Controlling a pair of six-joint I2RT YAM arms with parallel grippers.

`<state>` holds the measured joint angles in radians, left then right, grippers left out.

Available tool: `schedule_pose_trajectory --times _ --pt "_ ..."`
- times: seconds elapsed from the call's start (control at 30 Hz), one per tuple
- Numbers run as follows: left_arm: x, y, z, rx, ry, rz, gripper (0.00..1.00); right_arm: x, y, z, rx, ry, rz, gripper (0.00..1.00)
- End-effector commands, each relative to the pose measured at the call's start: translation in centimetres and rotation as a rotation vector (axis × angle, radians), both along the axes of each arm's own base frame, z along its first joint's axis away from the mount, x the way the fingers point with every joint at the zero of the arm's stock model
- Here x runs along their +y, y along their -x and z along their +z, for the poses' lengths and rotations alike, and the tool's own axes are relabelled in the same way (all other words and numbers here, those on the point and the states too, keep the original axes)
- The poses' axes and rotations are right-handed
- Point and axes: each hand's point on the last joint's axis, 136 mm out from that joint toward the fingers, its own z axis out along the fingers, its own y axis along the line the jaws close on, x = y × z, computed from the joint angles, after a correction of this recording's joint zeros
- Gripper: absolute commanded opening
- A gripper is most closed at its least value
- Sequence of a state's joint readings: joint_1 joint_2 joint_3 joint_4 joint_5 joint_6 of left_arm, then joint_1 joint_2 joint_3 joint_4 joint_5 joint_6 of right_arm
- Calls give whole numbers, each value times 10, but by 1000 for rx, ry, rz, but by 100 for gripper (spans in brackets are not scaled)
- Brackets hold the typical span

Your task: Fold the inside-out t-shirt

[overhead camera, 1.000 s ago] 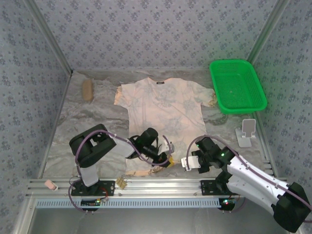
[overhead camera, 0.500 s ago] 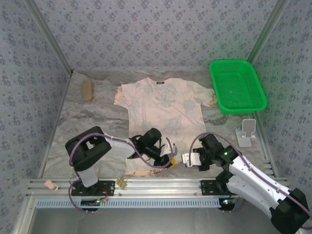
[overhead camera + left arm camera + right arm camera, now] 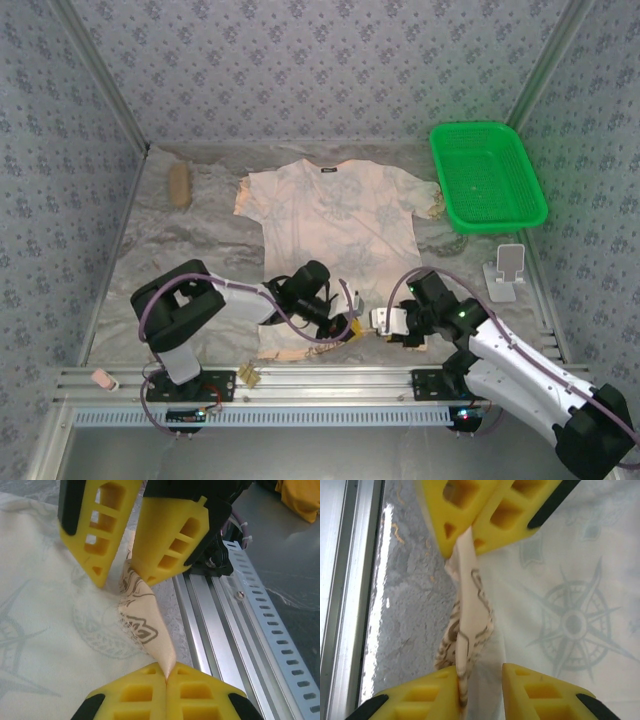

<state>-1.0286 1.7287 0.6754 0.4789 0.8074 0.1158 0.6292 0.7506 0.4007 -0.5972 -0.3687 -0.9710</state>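
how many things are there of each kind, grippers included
t-shirt: 1
green basket: 1
brown oblong object: 1
white stand: 1
small pink piece: 1
small tan piece: 1
grippers: 2 (left gripper, right gripper)
total: 8

On the left: bent sharply at the elbow, stretched rightward low along the near edge of the counter, ending in the left pincer (image 3: 343,327), clamped tight on a raised fold of the inside-out t-shirt (image 3: 141,626). On the right: angled in from the near right corner, wrist low, ending in the right pincer (image 3: 385,322), parted, yellow fingers (image 3: 530,685) straddling that same fold. Tip to tip, just beside each other.
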Motion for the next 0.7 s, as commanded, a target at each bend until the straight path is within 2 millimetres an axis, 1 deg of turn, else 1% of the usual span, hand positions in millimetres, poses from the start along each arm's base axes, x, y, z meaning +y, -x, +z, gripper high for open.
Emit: schedule_pose_trajectory --times 0.0,0.17,0.23,0.3,0.33,0.37,0.4,0.43,0.47,0.53,0.67 --pt "-6 2 7 32 52 -27 0 10 -1 3 0 -46 -10 28" --pt "-6 0 4 53 60 -15 0 12 -4 -1 -26 -26 -14 28" --pt "-6 -2 4 54 63 -10 0 10 -9 -3 -47 -6 -25 25" --pt "-5 -3 4 54 65 -3 0 8 -14 -2 -74 6 -40 12" --pt "-4 -4 4 57 61 4 2 7 -15 -1 -79 13 -39 5" --pt "-4 -4 4 61 57 7 11 7 -14 0 -80 14 -33 0" --pt "-3 -5 5 62 51 12 27 7 -13 1 -78 11 -24 0" --pt "-3 -7 8 57 48 17 40 9 -12 5 -75 -2 -19 0" --pt "-3 -7 8 51 40 23 44 9 -11 6 -69 -15 -18 0" --pt "-3 -11 13 30 44 41 49 13 -9 13 -49 -56 -27 0" --pt "-5 -19 19 -7 53 74 52 17 -12 24 -16 -138 -65 0"
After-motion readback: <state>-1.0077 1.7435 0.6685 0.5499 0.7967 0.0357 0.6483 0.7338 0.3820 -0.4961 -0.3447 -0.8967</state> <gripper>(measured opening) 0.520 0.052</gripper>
